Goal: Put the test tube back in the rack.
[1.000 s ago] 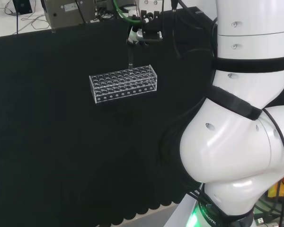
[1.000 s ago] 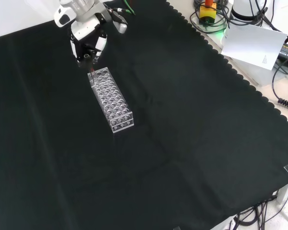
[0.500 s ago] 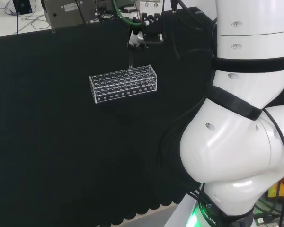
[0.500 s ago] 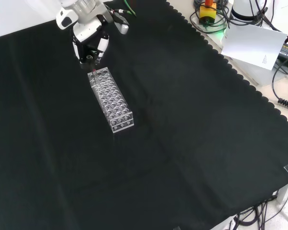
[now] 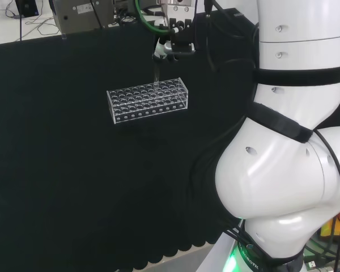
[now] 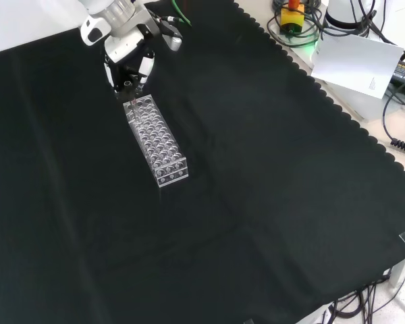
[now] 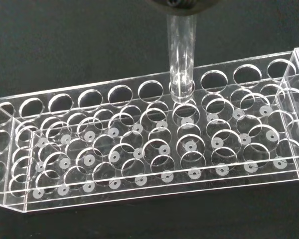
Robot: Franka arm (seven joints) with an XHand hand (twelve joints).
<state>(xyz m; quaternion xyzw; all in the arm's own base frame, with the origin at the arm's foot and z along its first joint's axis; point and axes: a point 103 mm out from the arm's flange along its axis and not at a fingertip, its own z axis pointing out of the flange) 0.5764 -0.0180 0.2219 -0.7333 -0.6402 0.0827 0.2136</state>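
The wrist view showed what the other two could not: the test tube (image 7: pixel 182 55), clear and upright, with its rounded lower end just at a hole in the far row of the clear rack (image 7: pixel 149 144), at or barely inside the rim. Whether it had gone deeper could not be told. The rows of holes around it stood open, and the small white discs at the rack's floor showed through them.

In the head view the hand (image 5: pixel 171 44) hung above the rack (image 5: pixel 148 100), over its far long edge and right of the middle, with the test tube (image 5: pixel 157 72) running straight down from it to the rack's top. The front view showed the hand (image 6: pixel 127 64) at the rack's (image 6: pixel 156 140) upper end, its fingers curled downward and pinching the top of the tube (image 6: pixel 129 102), only a short length of which showed below them.

The rack lay alone on the table (image 6: pixel 270 175), which was covered with black cloth with a scalloped edge. Beyond that edge, in the front view, lay cables (image 6: pixel 398 118) and a white sheet (image 6: pixel 354 62); in the head view a grey metal box (image 5: pixel 82 16) stood behind the table.
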